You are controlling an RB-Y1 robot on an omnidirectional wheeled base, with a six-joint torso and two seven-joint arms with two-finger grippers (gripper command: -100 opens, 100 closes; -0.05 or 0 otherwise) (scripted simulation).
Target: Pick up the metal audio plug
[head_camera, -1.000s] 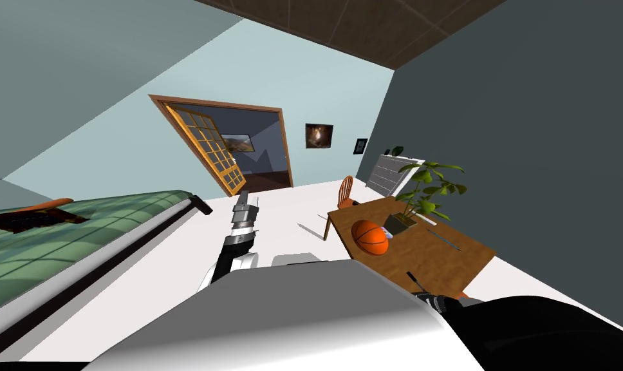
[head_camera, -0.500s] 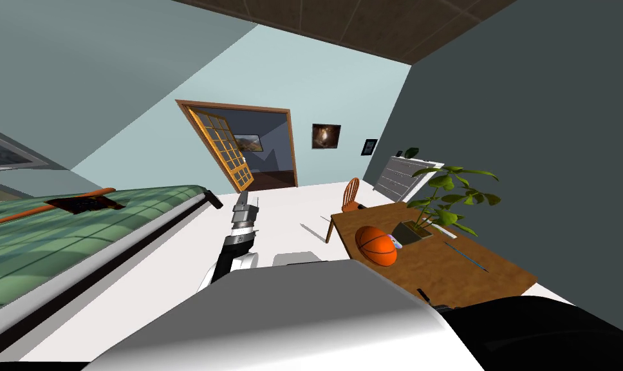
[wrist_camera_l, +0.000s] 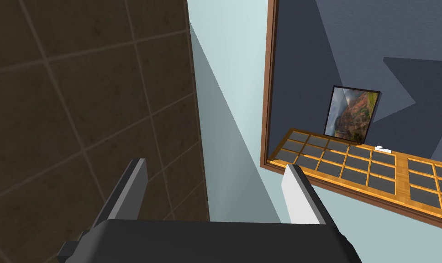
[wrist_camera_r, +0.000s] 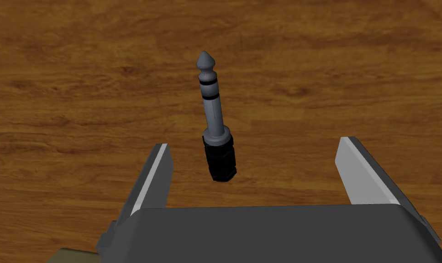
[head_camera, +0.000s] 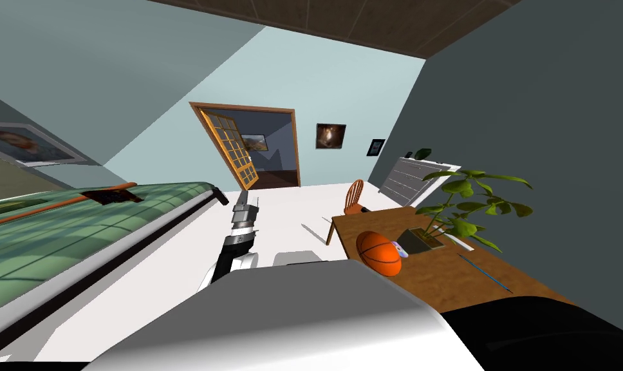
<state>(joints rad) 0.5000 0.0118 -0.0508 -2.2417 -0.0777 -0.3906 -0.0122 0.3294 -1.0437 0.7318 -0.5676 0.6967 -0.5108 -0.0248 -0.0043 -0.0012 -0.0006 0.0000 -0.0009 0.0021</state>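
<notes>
A grey metal audio plug (wrist_camera_r: pixel 214 109) with a black sleeve lies flat on the wooden table (wrist_camera_r: pixel 78 91). My right gripper (wrist_camera_r: pixel 255 146) hovers just over it, open. The plug's black end sits between the fingers, nearer one finger (wrist_camera_r: pixel 158 169) than the other, touching neither. Its tip points away from the gripper. In the head view the same table (head_camera: pixel 445 280) is at the right, and my dark right arm reaches over its near end. My left gripper (head_camera: pixel 244 205) is held up in front of my chest, open and empty (wrist_camera_l: pixel 214 165).
On the table stand an orange basketball (head_camera: pixel 379 253), a potted plant (head_camera: pixel 461 203) and a thin pen (head_camera: pixel 485 273). A wooden chair (head_camera: pixel 353 194) and a grey dresser (head_camera: pixel 414 178) are beyond it. A green bed (head_camera: pixel 78 225) lies to the left, with white floor between.
My head view has swung, so the table and plant now sit further right and a wall picture has come in at the left. The left arm holds its pose.
</notes>
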